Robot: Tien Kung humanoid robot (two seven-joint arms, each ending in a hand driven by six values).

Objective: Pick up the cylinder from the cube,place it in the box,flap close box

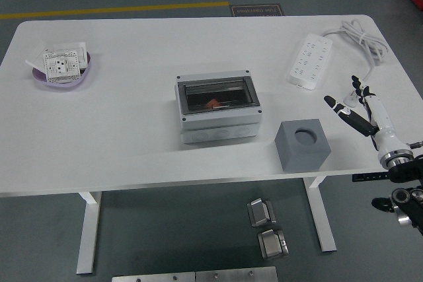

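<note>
- The right hand (pixel 362 111) hovers over the surface (pixel 132 130), right of the grey cube (pixel 302 143), fingers (pixel 338 107) spread wide and holding nothing.
- The box (pixel 217 109) sits mid-surface with something orange inside.

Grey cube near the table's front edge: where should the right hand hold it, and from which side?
Probably by two opposite flat side walls of the grey cube, coming from above on its right. It stands upright with a round hole in its top face, so the top gives a poor grip. The right hand is open just to its right, and the box on the left stands apart.
</note>
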